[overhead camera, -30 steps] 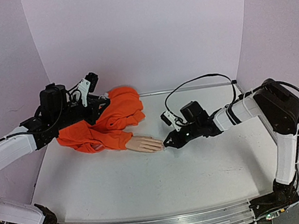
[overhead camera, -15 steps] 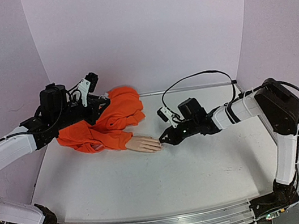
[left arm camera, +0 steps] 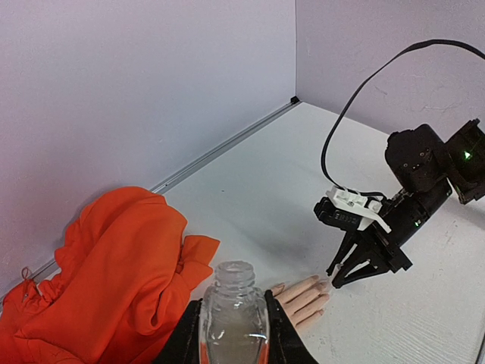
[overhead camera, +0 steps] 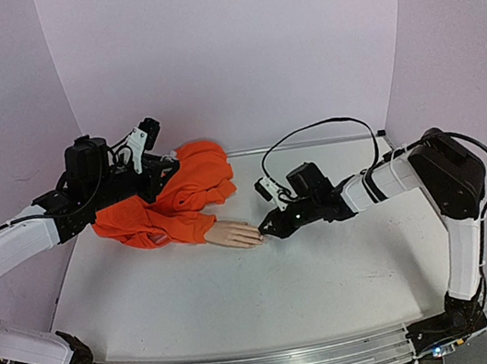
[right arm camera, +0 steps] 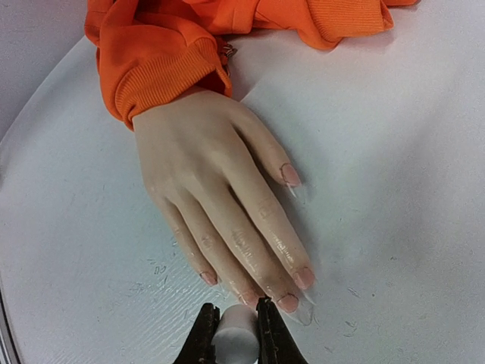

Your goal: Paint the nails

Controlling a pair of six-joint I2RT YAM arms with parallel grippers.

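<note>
A pale mannequin hand (overhead camera: pixel 234 234) lies flat on the table, coming out of an orange sleeve (overhead camera: pixel 173 205). Its nails (right arm camera: pixel 305 277) look pinkish and glossy in the right wrist view. My right gripper (overhead camera: pixel 268 233) is shut on a small white brush cap (right arm camera: pixel 235 340) held right at the middle fingertips; whatever hangs below the cap is hidden. My left gripper (left arm camera: pixel 233 337) hovers above the sleeve, shut on a small clear bottle (left arm camera: pixel 233 315) whose neck is uncapped. The left wrist view shows the hand (left arm camera: pixel 303 297) with the right gripper (left arm camera: pixel 339 277) at its fingertips.
The orange garment (left arm camera: pixel 106 265) is bunched up at the back left, near the rear wall. Purple walls close in the white table (overhead camera: pixel 272 299) on three sides. A black cable (overhead camera: pixel 324 131) loops above the right arm.
My right gripper has crept slightly left, closer over the fingertips. The left arm and the bottle have stayed still.
</note>
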